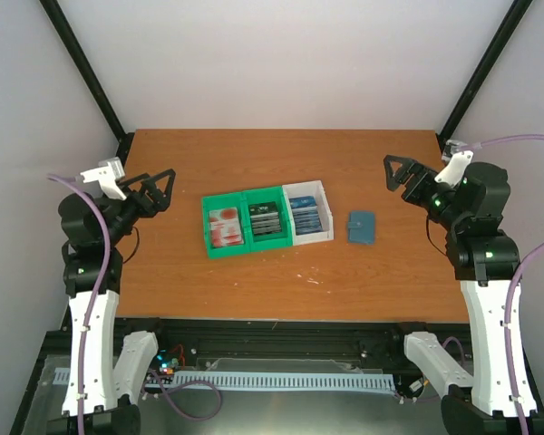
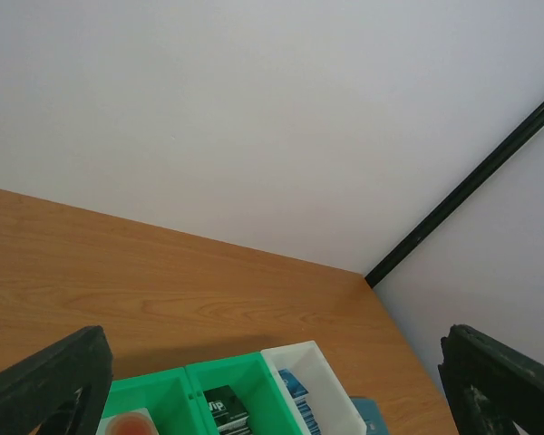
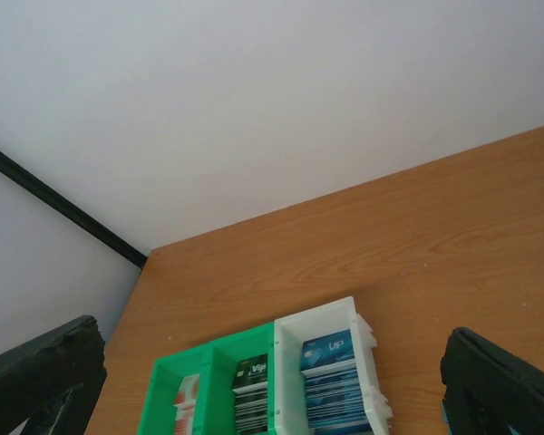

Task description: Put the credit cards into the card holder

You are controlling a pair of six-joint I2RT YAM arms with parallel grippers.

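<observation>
The credit cards stand in stacks in three joined bins mid-table: red ones (image 1: 225, 227) in the left green bin, dark ones (image 1: 265, 218) in the middle green bin, blue ones (image 1: 306, 215) in the white bin. The teal card holder (image 1: 362, 227) lies folded flat just right of the white bin. My left gripper (image 1: 168, 190) hovers open over the table's left side, pointing level toward the back wall. At the right my right gripper (image 1: 389, 174) is open too, above and behind the holder. Both hold nothing. The wrist views show dark cards (image 3: 251, 390), blue cards (image 3: 331, 381) and a corner of the holder (image 2: 372, 424).
The green double bin (image 1: 208, 237) and white bin (image 1: 325, 203) sit side by side as one row. Bare wooden tabletop (image 1: 281, 163) lies behind and in front of them. White walls and black frame posts (image 1: 89, 72) close in the back and sides.
</observation>
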